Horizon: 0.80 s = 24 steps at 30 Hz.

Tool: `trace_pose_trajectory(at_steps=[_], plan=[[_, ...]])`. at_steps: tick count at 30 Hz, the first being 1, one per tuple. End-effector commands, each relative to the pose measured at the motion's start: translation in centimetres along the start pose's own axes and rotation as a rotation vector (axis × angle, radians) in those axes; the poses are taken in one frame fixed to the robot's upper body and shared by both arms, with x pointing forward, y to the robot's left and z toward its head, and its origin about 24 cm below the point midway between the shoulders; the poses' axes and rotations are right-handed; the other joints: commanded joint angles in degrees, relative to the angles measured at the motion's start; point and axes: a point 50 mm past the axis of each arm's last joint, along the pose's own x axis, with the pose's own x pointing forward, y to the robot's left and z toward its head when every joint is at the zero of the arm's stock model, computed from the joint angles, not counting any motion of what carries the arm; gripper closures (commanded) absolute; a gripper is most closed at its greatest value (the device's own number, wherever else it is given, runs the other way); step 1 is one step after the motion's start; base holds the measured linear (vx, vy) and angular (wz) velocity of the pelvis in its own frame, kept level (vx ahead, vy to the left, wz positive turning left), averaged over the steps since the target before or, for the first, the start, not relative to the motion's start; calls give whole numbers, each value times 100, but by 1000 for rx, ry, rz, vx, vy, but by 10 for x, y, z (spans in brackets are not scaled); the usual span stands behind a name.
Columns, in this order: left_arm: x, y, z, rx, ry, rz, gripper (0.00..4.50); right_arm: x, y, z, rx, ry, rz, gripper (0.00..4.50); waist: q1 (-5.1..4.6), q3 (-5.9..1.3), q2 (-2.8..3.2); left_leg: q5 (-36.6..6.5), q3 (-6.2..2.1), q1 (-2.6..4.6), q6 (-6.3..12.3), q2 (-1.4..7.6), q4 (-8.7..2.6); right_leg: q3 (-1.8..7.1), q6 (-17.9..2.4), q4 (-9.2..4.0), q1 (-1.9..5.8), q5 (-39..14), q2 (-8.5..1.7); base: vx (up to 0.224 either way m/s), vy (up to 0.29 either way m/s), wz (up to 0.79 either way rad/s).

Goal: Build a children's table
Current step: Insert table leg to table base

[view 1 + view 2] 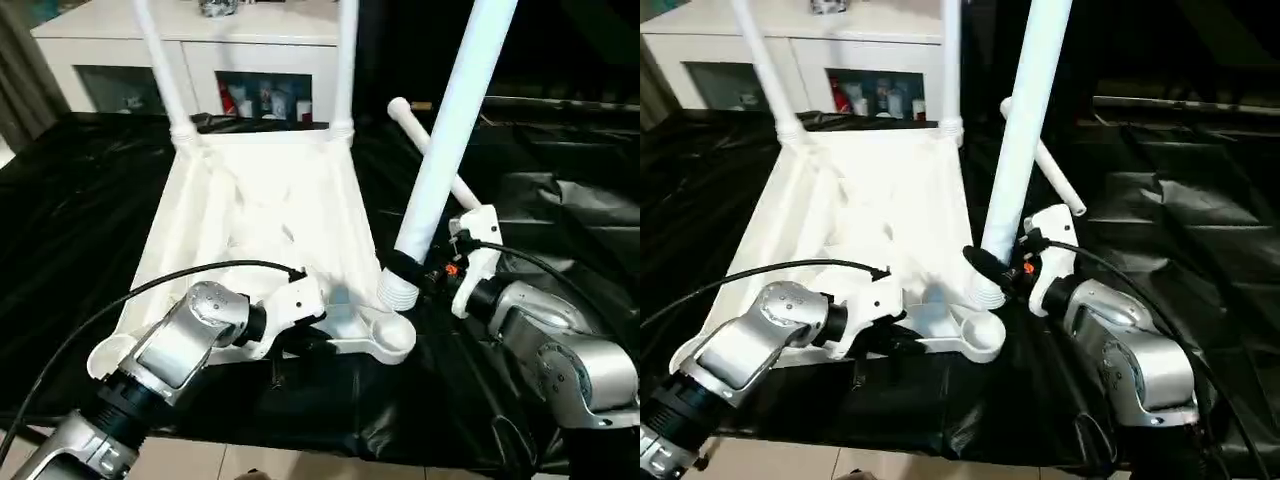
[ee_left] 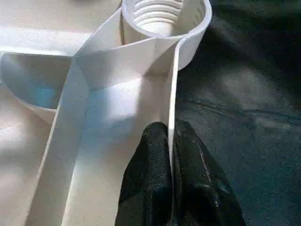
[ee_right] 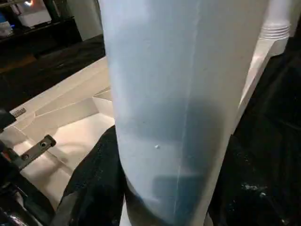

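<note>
- Jaws of the left gripper (image 2: 171,155) are pressed together on the thin upright edge wall of the white plastic rectangular tabletop (image 1: 260,215), pinching that rim between the two black fingers (image 2: 148,179) beside an open, threaded round corner socket (image 2: 160,19).
- Jaws of the right gripper (image 1: 410,272) stand part-way apart, clamped around the lower part of a long white tubular leg (image 1: 450,130), just above its ribbed, flared end.
- Held leg: tilted, its flared end is close to the near right corner socket (image 1: 395,335) of the tabletop; it is not seated.
- Tabletop: lies upside down, ribbed underside up, on black plastic sheeting (image 1: 80,190) that covers the work surface in loose wrinkles.
- Two further white legs (image 1: 345,60) stand upright in the two far corner sockets.
- A fourth white leg (image 1: 432,150) lies on the sheeting behind the held leg.
- Room: a white cabinet with glass doors (image 1: 200,60) stands just behind the sheeting, coloured items on its shelf; pale floor tiles (image 1: 250,465) show at the near edge.
</note>
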Motion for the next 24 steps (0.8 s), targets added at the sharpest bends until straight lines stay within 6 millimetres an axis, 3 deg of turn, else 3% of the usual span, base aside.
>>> trace_pose_trajectory(at_steps=[1,4,5,6,7,8,11,17,24], plan=[[-9,11,-19,-121,49,130,450,4,-1,5,1,6,11,260,23,-327,-86,-704,-256,23,263,468,-407,461,-358,-569,251,-2051,-773,0,0,0],[-13,15,-17,-193,4,173,450,9,-1,7,2,19,46,260,15,-336,-104,-602,-262,-9,291,448,-399,446,-324,-561,280,-2111,-781,0,0,0],[-14,17,-16,-197,0,184,450,10,0,8,-2,27,63,260,4,-331,-160,-577,-256,-17,316,448,-403,446,-296,-567,274,-2108,-773,0,0,0],[-14,18,-16,-197,-1,192,450,11,0,8,-5,32,73,260,12,-329,-135,-580,-258,-11,325,440,-397,442,-288,-561,266,-2130,-771,0,0,0],[-14,19,-16,-190,4,199,450,12,0,8,-13,45,89,260,14,-348,-164,-455,-252,-14,368,433,-390,447,-272,-543,270,-1999,-761,0,0,0],[-15,20,-16,-185,6,203,450,13,0,9,-17,52,98,260,11,-353,-156,-408,-252,-17,381,434,-389,447,-284,-532,274,-1915,-755,0,0,0],[-15,23,-15,-182,11,217,450,18,-2,9,-32,73,116,260,9,-371,-187,-280,-238,-16,465,435,-376,456,-376,-489,265,-1555,-743,0,0,0],[-13,22,-6,-152,-26,187,450,33,-12,4,-26,99,115,260,68,-408,-185,-79,-235,-12,513,486,-358,467,-649,-398,239,-970,-763,0,0,0],[-10,21,-3,-120,-42,161,450,53,-11,1,17,103,153,260,56,-395,-206,-165,-234,-24,480,479,-366,460,-740,-402,257,-1017,-782,0,0,0]])
